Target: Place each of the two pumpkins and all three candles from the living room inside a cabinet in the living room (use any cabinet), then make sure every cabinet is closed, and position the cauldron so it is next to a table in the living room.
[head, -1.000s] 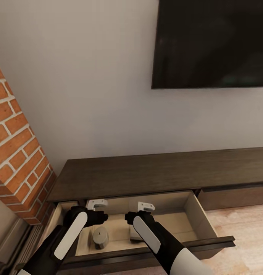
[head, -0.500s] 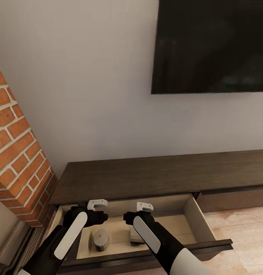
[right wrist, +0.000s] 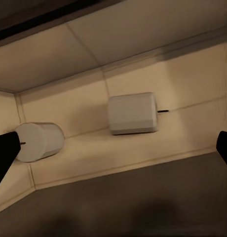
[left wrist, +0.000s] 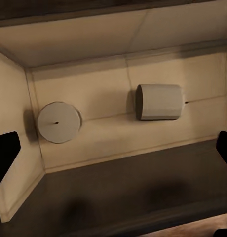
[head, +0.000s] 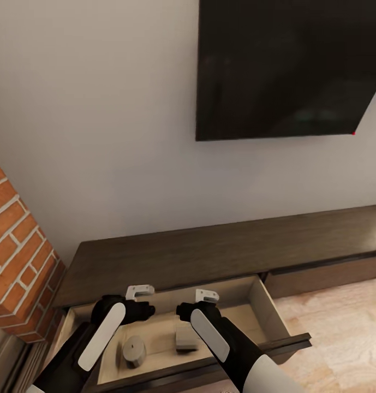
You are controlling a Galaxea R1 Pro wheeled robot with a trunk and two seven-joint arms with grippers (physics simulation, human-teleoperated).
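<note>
- Both arms reach forward and down over the open drawer of the cabinet, side by side, wrists level.
- The left claw hangs above the drawer's left part, its fingers spread wide apart and holding nothing.
- The right claw hangs above the drawer's middle, likewise wide open and empty.
- 2 candles lie in the drawer: the upright candle near the left end, and the tipped candle on its side, well apart from it, under the right arm.
- A dark wall screen hangs above the cabinet; a brick column stands to its left.
- No writing can be read.
</note>
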